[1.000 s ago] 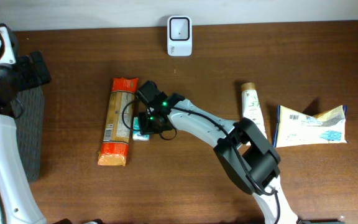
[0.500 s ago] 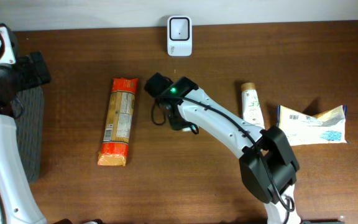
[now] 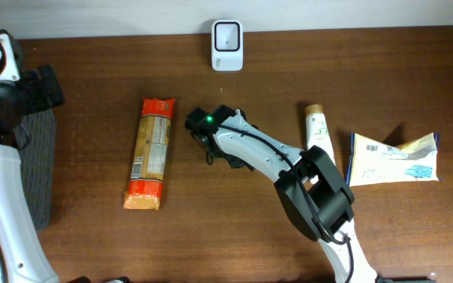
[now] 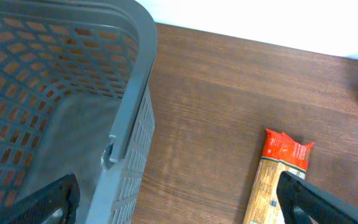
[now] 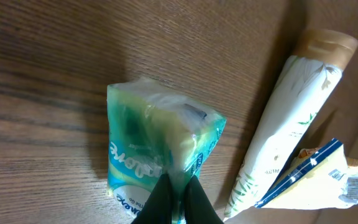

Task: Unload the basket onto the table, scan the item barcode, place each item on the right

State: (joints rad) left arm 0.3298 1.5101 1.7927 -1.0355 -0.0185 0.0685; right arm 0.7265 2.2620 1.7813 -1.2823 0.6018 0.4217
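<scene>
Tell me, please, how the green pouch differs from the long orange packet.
The green pouch is pinched in the right claw; the orange packet lies flat on the table, untouched. The pouch is short and puffy, the packet long and narrow. The pouch is teal with white print, the packet orange-ended with a tan middle. Both are soft-wrapped goods.

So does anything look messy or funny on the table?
A little. The right tool pinches the green packet by one edge, so its wrapper looks scrunched. The blue and yellow bag beside the white tube lies crumpled, one corner folded up. Nothing looks spilled.
</scene>
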